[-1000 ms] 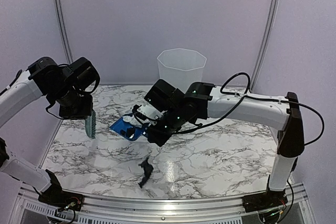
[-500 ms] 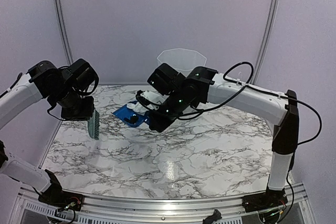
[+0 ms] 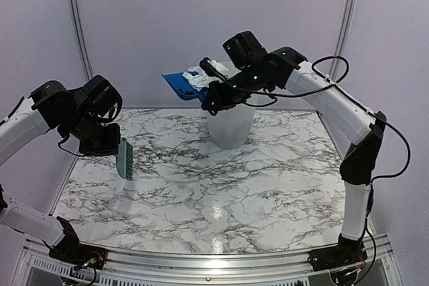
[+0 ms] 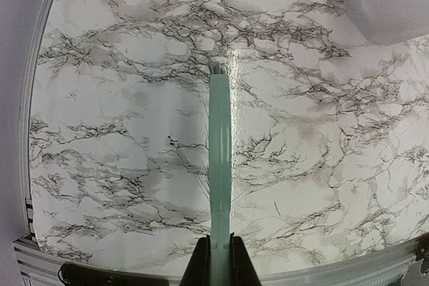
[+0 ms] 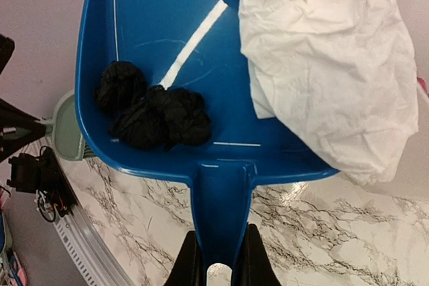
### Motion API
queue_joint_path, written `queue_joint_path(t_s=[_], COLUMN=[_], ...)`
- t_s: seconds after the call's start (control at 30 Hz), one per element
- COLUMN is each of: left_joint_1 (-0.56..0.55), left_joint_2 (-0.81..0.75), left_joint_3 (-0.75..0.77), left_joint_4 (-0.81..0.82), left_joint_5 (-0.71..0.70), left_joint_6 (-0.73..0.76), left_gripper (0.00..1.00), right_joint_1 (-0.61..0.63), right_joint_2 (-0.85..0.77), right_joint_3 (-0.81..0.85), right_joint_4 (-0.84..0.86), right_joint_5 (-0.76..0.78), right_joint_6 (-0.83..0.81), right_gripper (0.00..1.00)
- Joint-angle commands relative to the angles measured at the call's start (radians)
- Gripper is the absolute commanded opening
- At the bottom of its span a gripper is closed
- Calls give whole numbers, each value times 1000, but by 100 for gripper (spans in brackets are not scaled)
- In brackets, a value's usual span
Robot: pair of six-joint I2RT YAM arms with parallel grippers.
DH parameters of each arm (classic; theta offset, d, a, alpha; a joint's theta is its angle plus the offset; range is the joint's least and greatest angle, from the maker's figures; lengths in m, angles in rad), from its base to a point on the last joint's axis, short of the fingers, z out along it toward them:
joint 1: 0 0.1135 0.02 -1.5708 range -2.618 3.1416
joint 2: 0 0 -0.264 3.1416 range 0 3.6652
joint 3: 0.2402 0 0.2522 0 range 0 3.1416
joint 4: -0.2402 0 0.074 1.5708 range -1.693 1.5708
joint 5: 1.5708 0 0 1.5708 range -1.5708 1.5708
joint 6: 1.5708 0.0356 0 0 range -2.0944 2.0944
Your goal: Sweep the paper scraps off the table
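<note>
Your right gripper (image 5: 216,259) clamps the dustpan (image 5: 154,25) by the handle, black paper scraps (image 5: 153,115) clumped crosswise in it. Your left gripper (image 4: 218,262) pinches the brush (image 4: 219,138)

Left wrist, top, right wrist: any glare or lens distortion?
Left wrist: glare streak on the table along the brush's right side; the table's left edge bows, fisheye. Top external: one small glare spot on the table near its front edge. Right wrist: dustpan in focus, no glare; the white sheet in it is bright but its creases show.
</note>
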State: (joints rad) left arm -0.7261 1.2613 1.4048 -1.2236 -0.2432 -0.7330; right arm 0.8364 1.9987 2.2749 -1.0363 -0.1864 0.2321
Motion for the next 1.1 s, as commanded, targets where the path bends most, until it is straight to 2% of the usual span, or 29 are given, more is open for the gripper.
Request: queue_joint_path(t_s=[0.0,0.33,0.6,0.8,0.9,1.07], left_joint_1=[4,-35,-177,-231,-259,-301], left_joint_2=[-1,37,121,162,190,259], left_joint_3=[5,7,30,10,16,62], left_joint_4=[45,172,290,407,459,486], left_joint_5=[53,209,274,345,416,447], left_joint_6=[11,29,22,1,15,38], left_gripper=[0,0,0,0,0,0], right_joint_1=[-114,-285,-357,-392,-403,-415], right_joint_2=[3,-46,-167,-223,-241,-258], right_joint_3=[48,-67,-395,-530,-600,-704], right_joint_4=[63,346,801,1071,1261,1544], right_joint_5=[-137,-435,-652,-716,-744,-751], right_joint_6=[92,380,719,938,1124,1376], right_gripper=[0,0,0,0,0,0])
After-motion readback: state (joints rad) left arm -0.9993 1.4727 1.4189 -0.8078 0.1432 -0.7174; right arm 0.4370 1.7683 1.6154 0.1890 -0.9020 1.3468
